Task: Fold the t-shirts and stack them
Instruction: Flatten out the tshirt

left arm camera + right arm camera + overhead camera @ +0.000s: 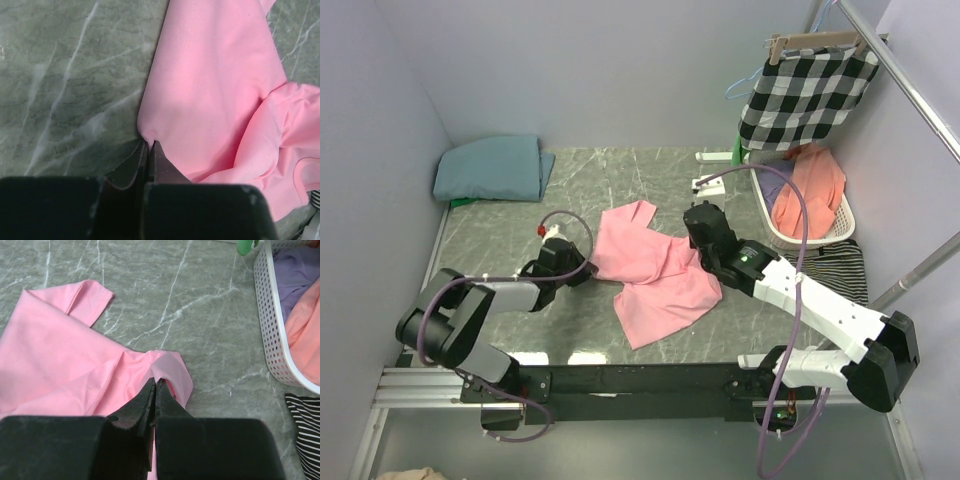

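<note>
The light pink t-shirt point(655, 270) lies crumpled in the middle of the table. My left gripper point(588, 270) is shut on its left edge, and the pinched cloth point(200, 75) shows at the fingertips in the left wrist view. My right gripper point(698, 240) is shut on the shirt's right edge, where a small fold point(172, 370) rises over the tips. A sleeve point(90, 297) lies flat at the far left in the right wrist view. The dusty teal t-shirt point(490, 168) lies folded in the back left corner.
A white perforated basket point(790, 235) with orange and purple clothes stands at the right, also in the right wrist view point(267, 315). A striped garment point(845, 265) lies beside it. A checked cloth point(805, 90) hangs on a hanger at the back right. Walls enclose the table.
</note>
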Available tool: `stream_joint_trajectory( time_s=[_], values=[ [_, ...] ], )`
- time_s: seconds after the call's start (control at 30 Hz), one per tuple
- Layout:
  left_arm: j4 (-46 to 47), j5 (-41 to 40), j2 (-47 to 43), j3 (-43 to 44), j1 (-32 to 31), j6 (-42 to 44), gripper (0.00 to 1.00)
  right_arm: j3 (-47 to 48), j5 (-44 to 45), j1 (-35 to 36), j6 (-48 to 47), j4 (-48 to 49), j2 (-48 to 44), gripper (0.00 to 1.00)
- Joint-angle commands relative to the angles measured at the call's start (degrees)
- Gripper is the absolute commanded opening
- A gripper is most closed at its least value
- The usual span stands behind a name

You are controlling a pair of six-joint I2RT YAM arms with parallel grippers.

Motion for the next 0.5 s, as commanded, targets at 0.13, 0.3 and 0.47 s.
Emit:
stream_joint_trajectory(
  time_s=[0.13,0.3,0.47],
  values=[
    [-32.8,-9.1,-27.6,18.8,0.2,12.5,0.01,4.8,-1.0,-0.4,-3.6,-2.3,-11.6,0.00],
    [-47.5,-9.6,-38.4,32.5,0.7,17.4,0.01,10.0,-4.7,0.0,-4.2,-7.6,-19.3,0.00],
    [-59.1,-7.5,-43.2,39.0,0.8,16.8,0.02,9.5,-6.5,0.1,-3.4,-8.0,-27.6,0.00]
  ],
)
